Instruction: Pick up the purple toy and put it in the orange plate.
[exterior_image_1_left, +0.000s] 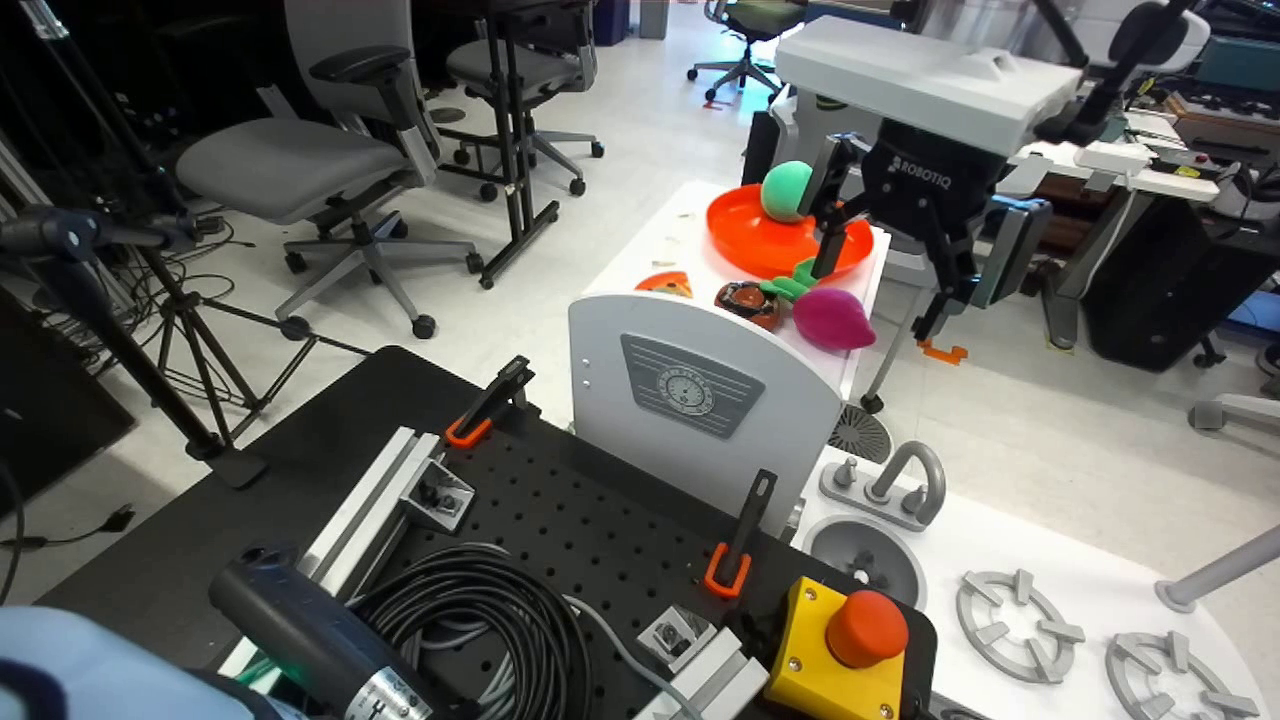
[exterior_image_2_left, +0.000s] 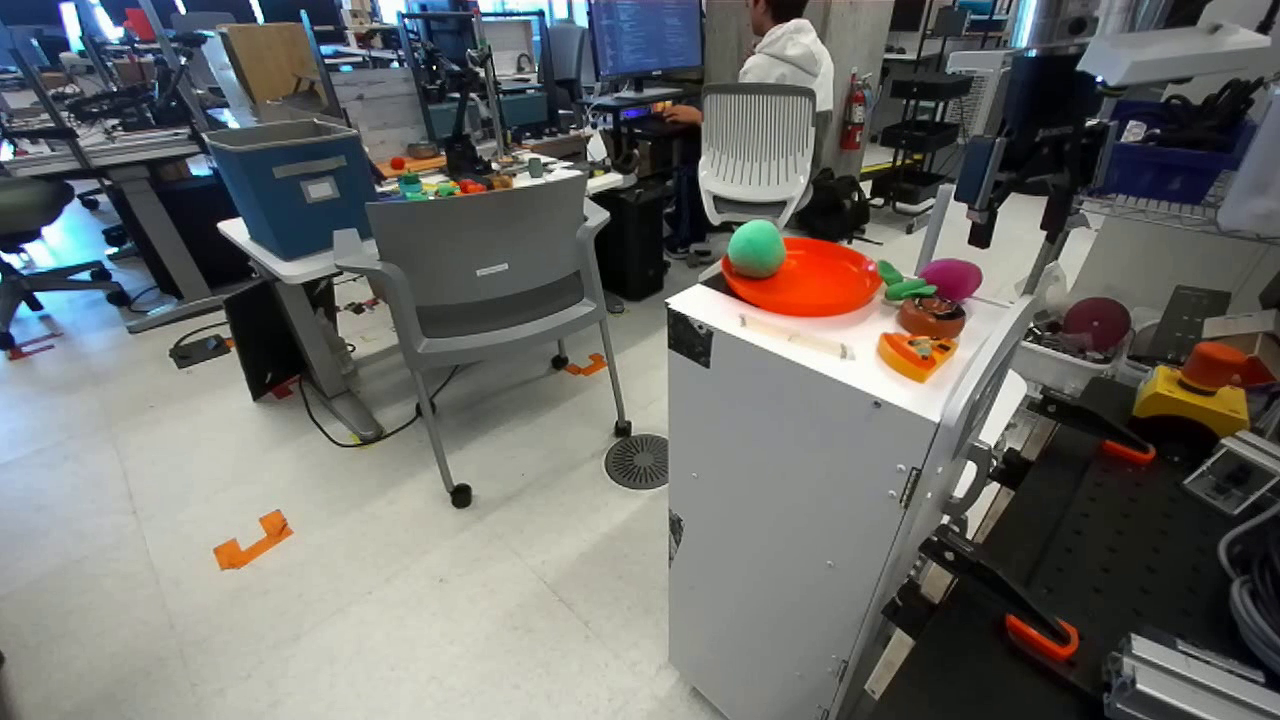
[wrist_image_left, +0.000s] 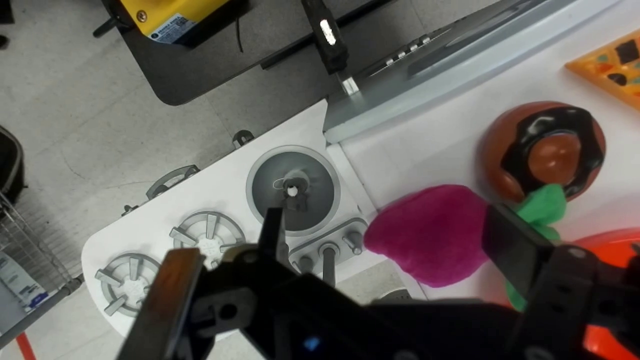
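In an exterior view, the black two-fingered gripper (exterior_image_1_left: 875, 295) hangs in mid-air, fingers spread, apart from the plump magenta-purple toy (exterior_image_1_left: 833, 320). A tall grey panel (exterior_image_1_left: 700, 450) blocks the near side. Close on the toy's left sits a glossy brown doughnut (exterior_image_1_left: 748, 303); green leaves (exterior_image_1_left: 785, 288) lie between the toy and the round, shallow orange plate (exterior_image_1_left: 740, 235). A round pale-green ball (exterior_image_1_left: 787, 190) takes up the plate's far part; the middle lies bare.
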